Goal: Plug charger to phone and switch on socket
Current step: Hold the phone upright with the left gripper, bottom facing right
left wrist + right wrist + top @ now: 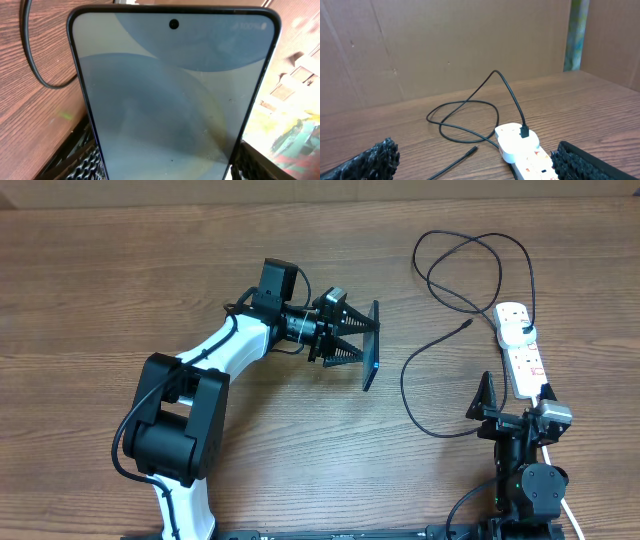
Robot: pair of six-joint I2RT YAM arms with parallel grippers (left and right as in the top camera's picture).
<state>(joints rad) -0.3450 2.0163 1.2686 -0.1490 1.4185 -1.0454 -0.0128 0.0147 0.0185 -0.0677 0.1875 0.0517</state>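
Note:
My left gripper (pixel 350 338) is shut on the phone (pixel 372 345), holding it on edge above the table's middle. In the left wrist view the phone's dim blue-grey screen (pixel 175 100) fills the frame between my fingers (pixel 82 160). The white socket (pixel 522 355) lies at the right with the charger's white plug head (pixel 513 320) seated in its far end. The black charger cable (pixel 455 270) loops behind and curves round to a free connector tip (pixel 470 323) on the wood. My right gripper (pixel 515 402) stands open just in front of the socket (pixel 532 162), nothing between its fingers (pixel 375 160).
The cable (pixel 470 110) loops over the table left of the plug head (pixel 515 139), its tip (pixel 472 150) pointing towards the socket. A stretch of cable (pixel 35 60) also shows beside the phone. Brown cardboard walls (pixel 445 45) stand behind the table.

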